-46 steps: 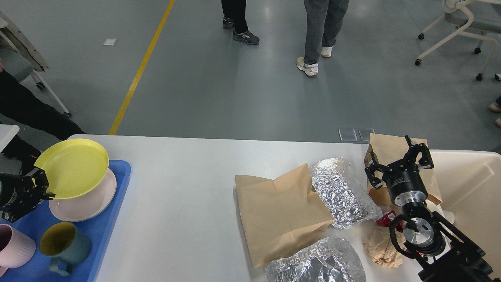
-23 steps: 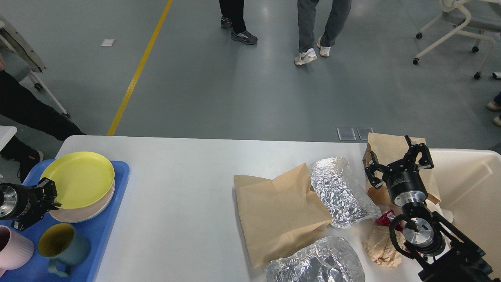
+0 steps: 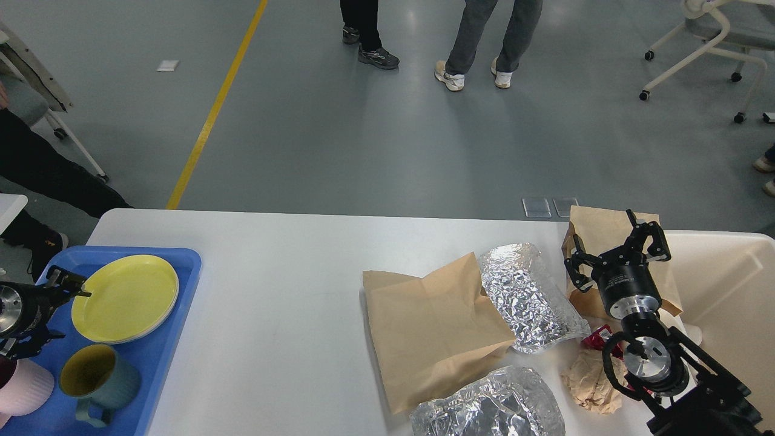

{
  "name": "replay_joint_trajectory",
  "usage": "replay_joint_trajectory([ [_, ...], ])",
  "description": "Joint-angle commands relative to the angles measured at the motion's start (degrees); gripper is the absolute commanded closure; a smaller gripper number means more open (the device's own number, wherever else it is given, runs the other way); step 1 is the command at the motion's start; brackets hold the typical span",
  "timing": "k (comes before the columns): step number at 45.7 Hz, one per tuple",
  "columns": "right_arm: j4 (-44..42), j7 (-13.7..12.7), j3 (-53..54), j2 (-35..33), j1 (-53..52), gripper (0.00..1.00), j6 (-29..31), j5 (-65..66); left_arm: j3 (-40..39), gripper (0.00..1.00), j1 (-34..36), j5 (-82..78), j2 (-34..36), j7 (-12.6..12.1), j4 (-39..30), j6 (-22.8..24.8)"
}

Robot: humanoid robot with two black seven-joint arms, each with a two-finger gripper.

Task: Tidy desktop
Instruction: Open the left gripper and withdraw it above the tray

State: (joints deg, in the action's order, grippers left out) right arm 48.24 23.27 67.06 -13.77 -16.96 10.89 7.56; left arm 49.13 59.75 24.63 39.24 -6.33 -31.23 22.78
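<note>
Premises present as an indoor robotics lab or test hall: smooth grey floor (image 3: 375,139) marked with a yellow line (image 3: 215,112), castered office chair (image 3: 714,45), standing onlookers' legs (image 3: 478,36), and a white work surface (image 3: 278,290) set for trials.

The desktop (image 3: 272,278) carries a blue tray (image 3: 175,290) at its left edge, holding a yellow plate (image 3: 125,297), a teal mug (image 3: 97,378) and a pink cup (image 3: 21,387). The left gripper (image 3: 57,287) sits at the plate's left rim, fingers spread. To the right lie a paper bag (image 3: 433,330), two foil packs (image 3: 530,297) (image 3: 490,406) and crumpled paper (image 3: 587,381). The right gripper (image 3: 614,257) hangs spread over a second bag (image 3: 599,233), beside a cream bin (image 3: 726,284).
</note>
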Motion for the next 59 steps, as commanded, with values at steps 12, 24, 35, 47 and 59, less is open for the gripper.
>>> replay_joint_trajectory([
  [12,0.01,0.02,0.0,0.06,0.0,0.0,0.01,0.0,-6.48,0.04,9.42,-0.9,3.21,1.32,0.56,1.22],
  [24,0.01,0.02,0.0,-0.03,0.0,0.0,0.01,0.0,-36.0,0.04,1.6,-0.82,3.04,11.41,0.82,1.83],
  [35,0.01,0.02,0.0,0.06,0.0,0.0,0.01,0.0,-73.1,0.04,-10.7,-1.43,-4.95,27.41,0.73,4.38],
  [47,0.01,0.02,0.0,0.06,0.0,0.0,0.01,0.0,-83.47,0.04,-20.1,-6.88,-10.59,33.84,-14.27,0.7],
  [59,0.01,0.02,0.0,0.06,0.0,0.0,0.01,0.0,-107.55,0.04,-39.27,-24.26,-10.84,31.39,-36.01,-8.81],
])
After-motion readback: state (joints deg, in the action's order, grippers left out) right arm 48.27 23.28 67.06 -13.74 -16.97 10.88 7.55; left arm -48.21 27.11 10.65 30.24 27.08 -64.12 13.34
